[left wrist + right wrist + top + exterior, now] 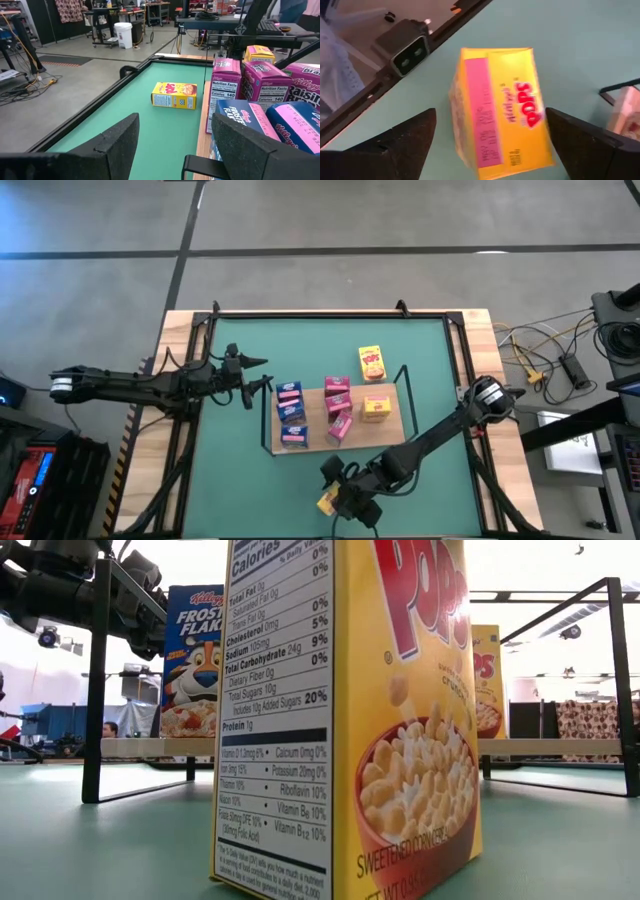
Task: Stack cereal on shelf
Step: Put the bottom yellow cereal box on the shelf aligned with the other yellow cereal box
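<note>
The green table [230, 480] fills the middle, and the wooden shelf [395, 430] sits on it, a bit right of the middle. On the shelf are blue Frosted Flakes boxes [291, 412], pink Raisin Bran boxes [338, 406] and one yellow Pops box [376, 408]. Another yellow Pops box [371, 363] lies flat on the table just past the far edge of the shelf.

The right gripper [345, 495] is at the near side of the table. Its two fingers are wide open and hold nothing. A third yellow Pops box [327, 501] stands right under it, between the fingers, with a gap on each side. The box's long side runs along the gap, so the fingers can close on its thin sides. This arm is much nearer to that box than the left one.

The left gripper [250, 385] waits just left of the shelf, open and empty too.

The right wrist view shows the box top between the fingers [410, 137]. The low view shows it standing up tall, very close
</note>
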You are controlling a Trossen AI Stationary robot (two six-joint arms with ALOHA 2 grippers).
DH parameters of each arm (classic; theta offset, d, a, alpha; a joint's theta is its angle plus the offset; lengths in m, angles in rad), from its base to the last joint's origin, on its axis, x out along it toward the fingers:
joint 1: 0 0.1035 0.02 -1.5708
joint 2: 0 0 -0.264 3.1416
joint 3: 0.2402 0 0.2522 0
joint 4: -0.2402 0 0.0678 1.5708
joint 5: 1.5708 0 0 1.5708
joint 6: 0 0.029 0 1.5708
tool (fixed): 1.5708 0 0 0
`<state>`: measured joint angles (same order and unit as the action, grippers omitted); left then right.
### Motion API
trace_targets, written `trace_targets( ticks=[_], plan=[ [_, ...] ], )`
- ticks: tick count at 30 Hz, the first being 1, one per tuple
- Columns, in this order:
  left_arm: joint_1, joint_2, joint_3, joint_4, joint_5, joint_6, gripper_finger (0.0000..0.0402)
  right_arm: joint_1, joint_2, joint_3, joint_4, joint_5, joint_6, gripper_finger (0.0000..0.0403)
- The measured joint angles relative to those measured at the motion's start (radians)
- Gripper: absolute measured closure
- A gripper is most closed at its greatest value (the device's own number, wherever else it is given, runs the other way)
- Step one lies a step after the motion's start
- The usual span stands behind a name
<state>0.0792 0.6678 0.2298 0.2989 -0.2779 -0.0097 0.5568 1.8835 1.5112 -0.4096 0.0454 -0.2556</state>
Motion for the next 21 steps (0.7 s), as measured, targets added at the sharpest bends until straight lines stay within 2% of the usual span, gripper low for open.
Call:
trace_targets(
  ticks=[15, 21],
  plan=[
    [0.0, 0.0, 0.0, 0.0, 0.0, 0.0, 0.0168, 0.001, 0.0, -0.011, -0.005, -0.004, -0.004, 0.0181],
    [0.0, 0.0, 0.0, 0.0, 0.0, 0.0, 0.0168, 0.001, -0.014, -0.012, -0.048, -0.001, 0.108, 0.0232]
  ],
)
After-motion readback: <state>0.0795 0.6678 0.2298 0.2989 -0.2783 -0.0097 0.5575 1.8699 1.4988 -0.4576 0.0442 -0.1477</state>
